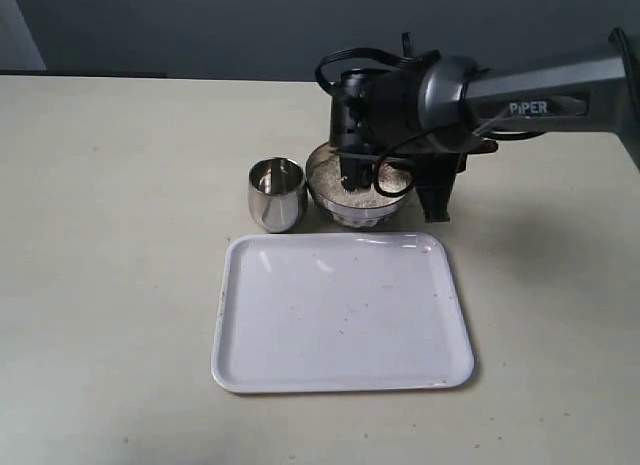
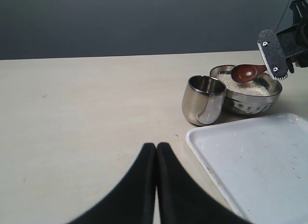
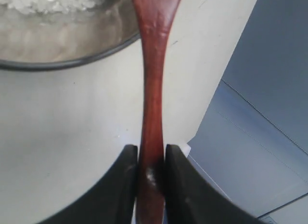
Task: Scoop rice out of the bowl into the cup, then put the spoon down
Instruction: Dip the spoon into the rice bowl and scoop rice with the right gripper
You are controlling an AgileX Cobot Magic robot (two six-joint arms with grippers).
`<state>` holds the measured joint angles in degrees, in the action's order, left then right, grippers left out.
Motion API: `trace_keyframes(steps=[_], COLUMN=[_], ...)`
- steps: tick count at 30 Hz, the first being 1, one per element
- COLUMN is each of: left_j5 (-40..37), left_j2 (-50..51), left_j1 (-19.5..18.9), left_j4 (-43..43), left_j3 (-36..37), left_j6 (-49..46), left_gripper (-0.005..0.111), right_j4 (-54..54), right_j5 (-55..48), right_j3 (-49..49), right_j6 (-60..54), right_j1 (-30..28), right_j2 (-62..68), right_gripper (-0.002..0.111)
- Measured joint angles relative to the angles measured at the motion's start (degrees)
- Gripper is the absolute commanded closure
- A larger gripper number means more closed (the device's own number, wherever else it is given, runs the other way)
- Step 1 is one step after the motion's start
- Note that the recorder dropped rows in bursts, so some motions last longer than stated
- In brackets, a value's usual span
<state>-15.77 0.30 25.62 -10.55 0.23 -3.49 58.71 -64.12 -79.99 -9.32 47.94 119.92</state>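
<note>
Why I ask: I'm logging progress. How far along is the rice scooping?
Done: the right tool is shut on the spoon handle. In hand: the spoon's head is at the bowl, over the rice; any load is unclear. To do: no rice shows in the cup, so transfer and setting the spoon down remain. The left tool sits shut, idle.

The steel bowl [image 2: 272,99] holds a heap of white rice [image 2: 243,88]. The steel cup [image 2: 203,99] stands upright just beside the bowl. The reddish-brown spoon [image 2: 246,72] hangs above the bowl's rice.
</note>
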Motion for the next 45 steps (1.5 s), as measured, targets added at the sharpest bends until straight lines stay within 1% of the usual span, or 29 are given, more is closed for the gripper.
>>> trace_keyframes(steps=[8, 15, 28, 34, 45], left_j5=[0.0, 0.0, 0.0, 0.0, 0.0], left_j2=[0.0, 0.0, 0.0, 0.0, 0.0], left_j1=[0.0, 0.0, 0.0, 0.0, 0.0], left_j4=[0.0, 0.0, 0.0, 0.0, 0.0], left_j3=[0.0, 0.0, 0.0, 0.0, 0.0], left_j6=[0.0, 0.0, 0.0, 0.0, 0.0], left_gripper=[0.106, 0.106, 0.106, 0.106, 0.106], right_j4=[2.08, 1.95, 2.37, 0.15, -3.66], right_j5=[2.62, 2.97, 3.19, 5.62, 6.72], right_j3=[0.0, 0.0, 0.0, -0.1, -0.5], right_j6=[0.1, 0.23, 0.23, -1.25, -2.29], right_j1=[0.1, 0.1, 0.1, 0.1, 0.1], right_j2=[0.96, 3.55, 3.68, 3.68, 3.68], right_gripper=[0.109, 0.109, 0.109, 0.109, 0.109])
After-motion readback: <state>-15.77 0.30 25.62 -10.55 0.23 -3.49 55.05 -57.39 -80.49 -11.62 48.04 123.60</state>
